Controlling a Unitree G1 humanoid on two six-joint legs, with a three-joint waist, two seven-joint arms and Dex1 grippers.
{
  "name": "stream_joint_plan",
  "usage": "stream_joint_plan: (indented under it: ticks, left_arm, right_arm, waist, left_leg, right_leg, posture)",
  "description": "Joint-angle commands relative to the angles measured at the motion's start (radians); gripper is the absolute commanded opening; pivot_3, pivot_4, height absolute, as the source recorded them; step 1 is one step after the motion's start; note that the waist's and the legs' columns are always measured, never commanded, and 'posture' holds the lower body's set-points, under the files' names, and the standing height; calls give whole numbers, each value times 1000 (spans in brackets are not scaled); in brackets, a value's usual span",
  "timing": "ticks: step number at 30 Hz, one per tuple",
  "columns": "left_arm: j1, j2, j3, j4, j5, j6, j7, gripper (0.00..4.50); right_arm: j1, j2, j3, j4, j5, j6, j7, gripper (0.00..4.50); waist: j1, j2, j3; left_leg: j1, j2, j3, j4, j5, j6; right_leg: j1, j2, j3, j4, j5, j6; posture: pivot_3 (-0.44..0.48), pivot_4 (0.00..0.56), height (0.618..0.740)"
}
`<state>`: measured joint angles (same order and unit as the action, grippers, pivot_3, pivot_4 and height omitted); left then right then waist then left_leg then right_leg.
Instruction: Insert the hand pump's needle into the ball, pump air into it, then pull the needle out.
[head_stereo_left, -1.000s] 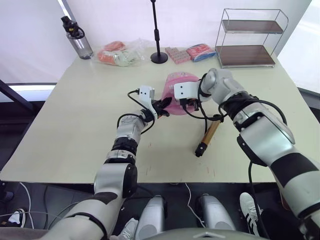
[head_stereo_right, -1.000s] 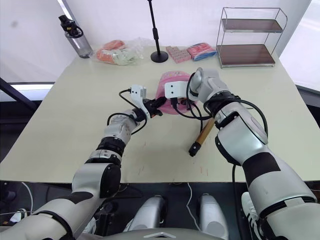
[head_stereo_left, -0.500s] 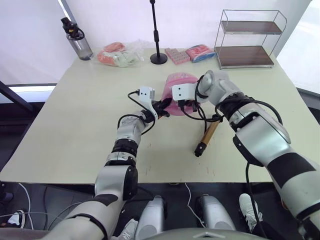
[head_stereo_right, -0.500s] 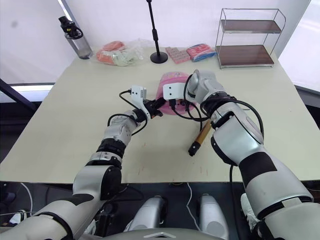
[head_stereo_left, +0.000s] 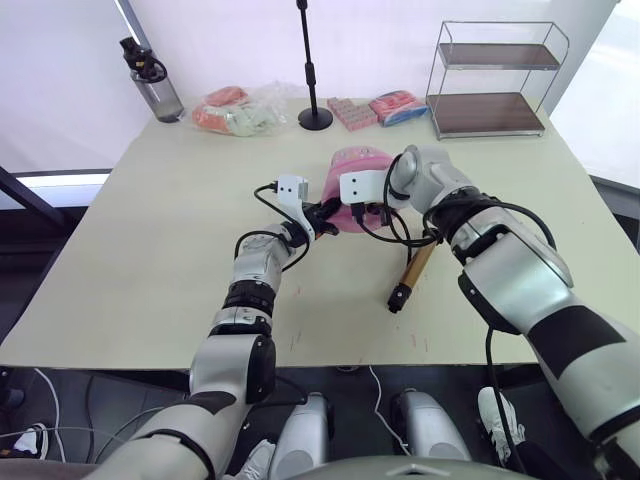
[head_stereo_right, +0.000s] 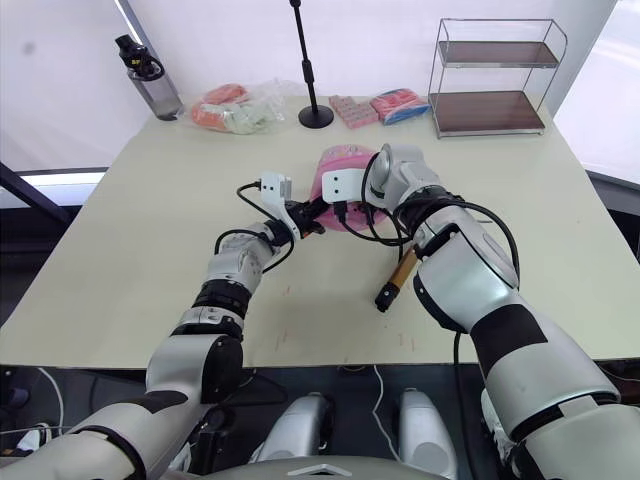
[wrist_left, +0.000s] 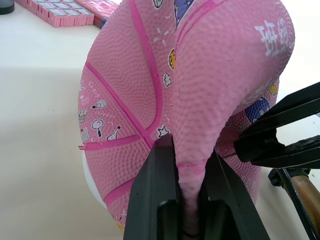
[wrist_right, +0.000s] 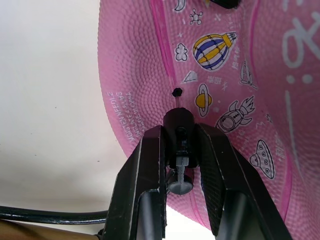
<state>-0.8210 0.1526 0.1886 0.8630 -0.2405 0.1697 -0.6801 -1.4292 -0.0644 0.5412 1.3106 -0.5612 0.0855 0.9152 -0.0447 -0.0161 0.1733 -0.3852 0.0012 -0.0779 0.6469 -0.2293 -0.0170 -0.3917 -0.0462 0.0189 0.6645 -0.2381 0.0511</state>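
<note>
Your right gripper (wrist_right: 180, 150) is clamping the black fitting at the tip of the hose, with the needle (wrist_right: 178, 162) pinched between its two fingers (wrist_right: 145, 175) and the fitting's round end sitting just beside the small black valve hole (wrist_right: 176, 92) in the ball (wrist_right: 240, 75), touching or nearly touching the pink skin; you cannot tell from here whether the pin itself is entering the hole. Your left gripper (wrist_left: 184, 200) is squeezing a fold of the saggy ball between its fingers (wrist_left: 155, 195), holding the ball up off the table (head_stereo_left: 150, 250) on its side. In the head views the two grippers are meeting at the ball in the middle of the table, left gripper on its left edge, right gripper on its front face. The hand pump (head_stereo_left: 412, 272) is lying on the table just right of the ball, barrel angled toward you, its thin black hose (head_stereo_left: 385, 228) looping up to your right gripper. Farther back are standing a black stand pole (head_stereo_left: 312, 70), a water bottle (head_stereo_left: 150, 80), a plastic bag of packets (head_stereo_left: 235, 108), pink packets (head_stereo_left: 375, 106) and a wire shelf (head_stereo_left: 490, 75).
</note>
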Motion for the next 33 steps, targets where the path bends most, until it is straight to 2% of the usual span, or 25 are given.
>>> stream_joint_plan:
  ticks: [1, 33]
  left_arm:
    - [35, -63, -63, 35, 12, 78, -34, 0]
    - [53, -78, -36, 34, -6, 131, -21, 0]
  right_arm:
    - [10, 69, -9, 6, 9, -3, -36, 398]
    - [55, 158, -136, 40, 51, 24, -178, 398]
  waist:
    - [0, 0, 0]
    - [-24, 0, -10]
  left_leg:
    - [1, 0, 0, 0, 0, 0]
    - [6, 1, -3, 0, 0, 0]
  right_leg:
    - [1, 0, 0, 0, 0, 0]
    - [6, 3, 1, -1, -3, 4]
  posture:
    - [0, 150, 731]
    - [0, 150, 731]
